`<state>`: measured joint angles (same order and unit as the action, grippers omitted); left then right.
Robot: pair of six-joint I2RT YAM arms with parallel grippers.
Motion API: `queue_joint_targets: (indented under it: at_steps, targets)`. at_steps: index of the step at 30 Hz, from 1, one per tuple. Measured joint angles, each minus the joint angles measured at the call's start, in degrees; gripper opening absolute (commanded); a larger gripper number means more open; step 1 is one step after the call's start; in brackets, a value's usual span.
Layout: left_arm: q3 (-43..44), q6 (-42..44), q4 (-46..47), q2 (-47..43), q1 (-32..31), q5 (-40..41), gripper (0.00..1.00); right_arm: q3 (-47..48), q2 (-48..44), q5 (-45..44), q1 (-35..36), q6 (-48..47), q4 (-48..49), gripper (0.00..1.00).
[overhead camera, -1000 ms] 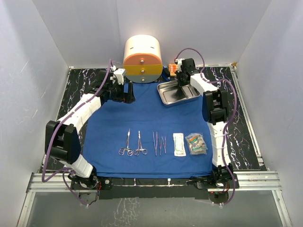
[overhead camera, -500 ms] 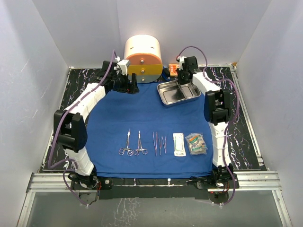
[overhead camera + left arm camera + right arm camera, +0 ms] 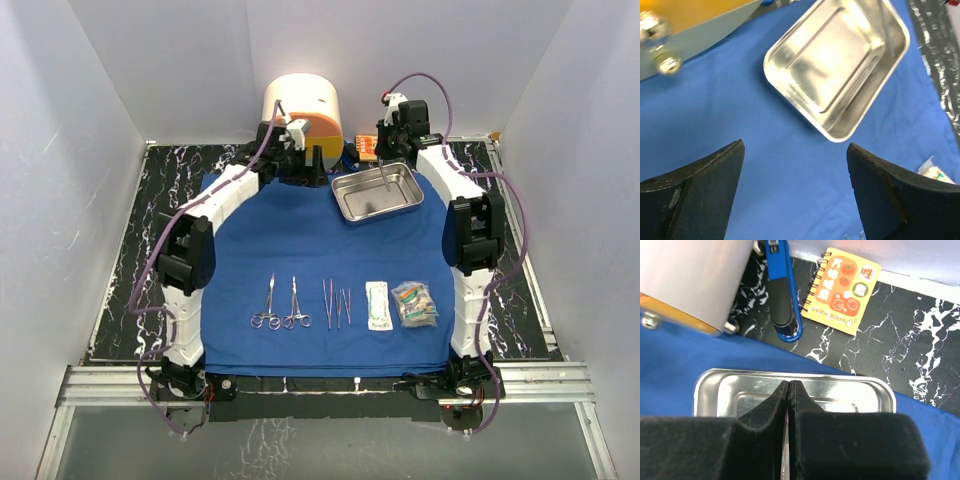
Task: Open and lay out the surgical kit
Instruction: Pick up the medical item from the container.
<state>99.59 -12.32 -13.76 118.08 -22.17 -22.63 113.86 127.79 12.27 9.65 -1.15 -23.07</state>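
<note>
Emptying stage, apparently: thin metal instrument [image 3: 384,178] pinched by clenched right gripper [image 3: 789,384], shiny rectangular steel tray [image 3: 360,202] just beneath fingers. Left gripper [image 3: 795,146] spread, empty. Next, probably: passing it to left gripper.

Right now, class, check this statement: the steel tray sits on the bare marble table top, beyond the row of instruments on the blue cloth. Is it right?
Not quite. The steel tray sits on the blue cloth, not on the bare table top; the left wrist view shows cloth around it. It does lie beyond the row of instruments on that cloth.
</note>
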Motion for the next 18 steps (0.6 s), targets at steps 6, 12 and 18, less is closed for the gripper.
queue_joint_targets:
  at_steps: [6, 12, 18]
  targets:
    - [5.60, -7.69, 5.27, 4.57, -3.98, -2.80, 0.67, -2.43, -5.46, 1.20, 0.00, 6.86, 1.64, 0.00]
    - [11.65, -15.93, 11.58, 9.73, -6.38, -4.15, 0.61, -3.13, -9.88, 1.64, 0.39, 13.49, 2.49, 0.00]
    - [13.35, -22.58, 15.85, 12.50, -7.34, -4.00, 0.57, -4.48, -11.19, 2.49, 0.85, 16.81, 2.60, 0.00]
